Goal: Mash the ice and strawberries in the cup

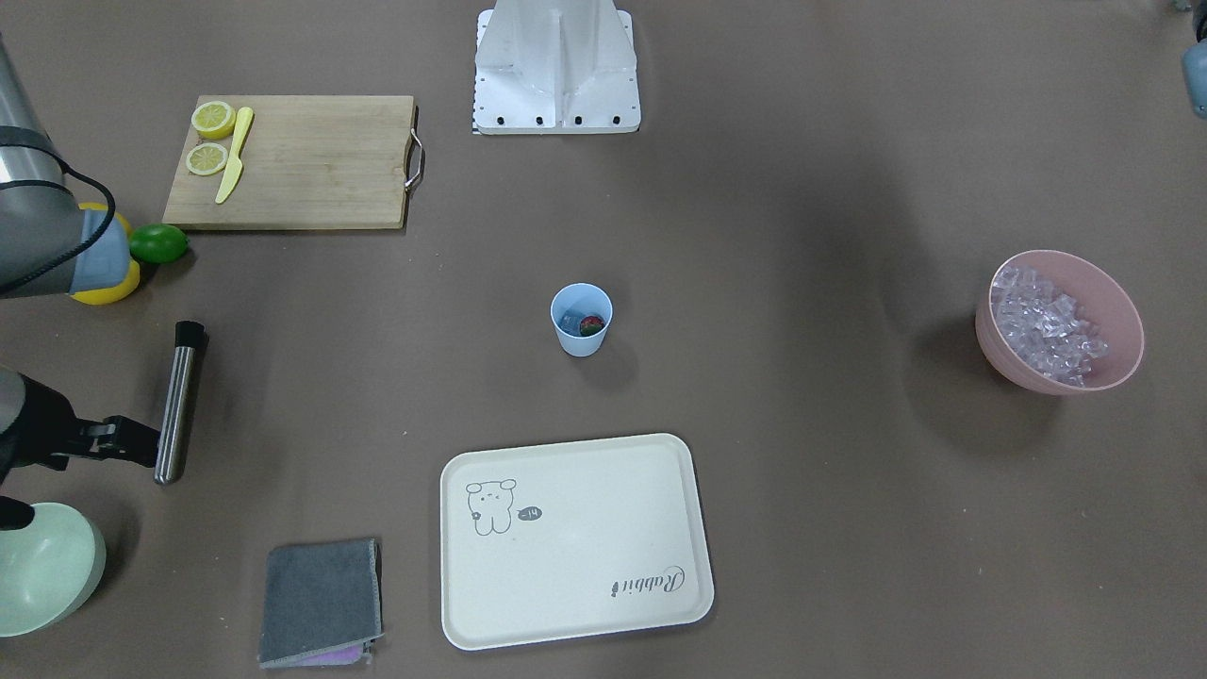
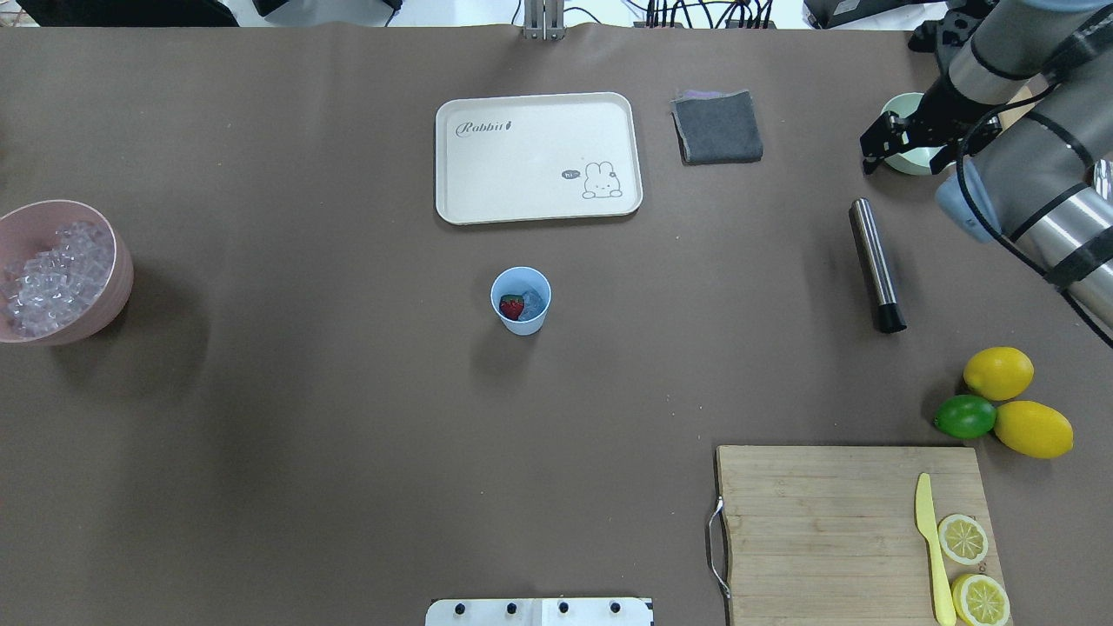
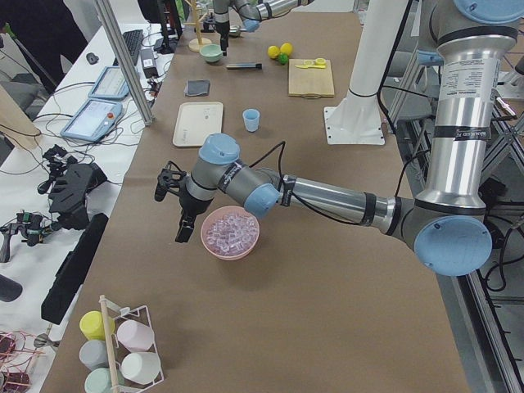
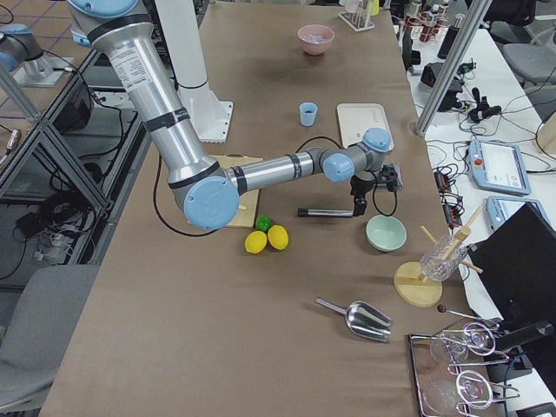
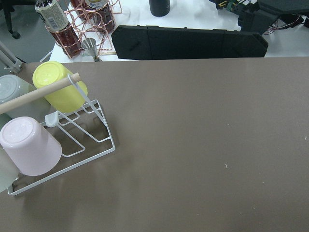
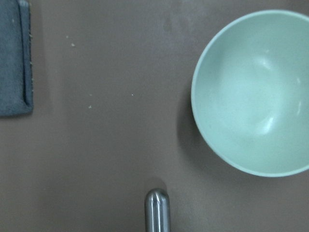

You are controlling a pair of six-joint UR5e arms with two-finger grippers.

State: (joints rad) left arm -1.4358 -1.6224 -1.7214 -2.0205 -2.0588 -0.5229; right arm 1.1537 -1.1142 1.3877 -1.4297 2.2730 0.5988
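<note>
Nearest the front-facing camera lay the cream tray (image 1: 585,538) and a folded grey cloth (image 1: 321,594). Beyond them, alone in the middle of the table, stood the light-blue cup (image 1: 582,319), upright, with 1 red strawberry (image 2: 511,306) in its bottom and a little ice (image 2: 531,301) beside it. So the loading looked done to me. The berry seemed whole, and the steel muddler (image 1: 177,405) lay flat on the table well off to the robot's right, black head toward the cutting board (image 2: 835,513), so I judged that no mashing had begun. What was left: grasp the muddler, carry it to the cup, and press down on the contents.

The right arm stretched out over that side, its wrist bent so that the right gripper (image 1: 137,441) pointed down at the table between the muddler's bare steel end and the pale green bowl (image 6: 251,92). Its jaws looked parted and held nothing; whether a finger touched the steel I could not tell. From its wrist camera the rounded tip of the muddler showed, at the bottom edge, and part of the grey cloth at the upper left, apart from the bowl.

The left arm reached far along the other end, where the left gripper (image 3: 182,232) hung pointing down just beside the pink bowl (image 1: 1000,354) of spare ice cubes. Its jaws were parted in the 1 side view that showed it.
</note>
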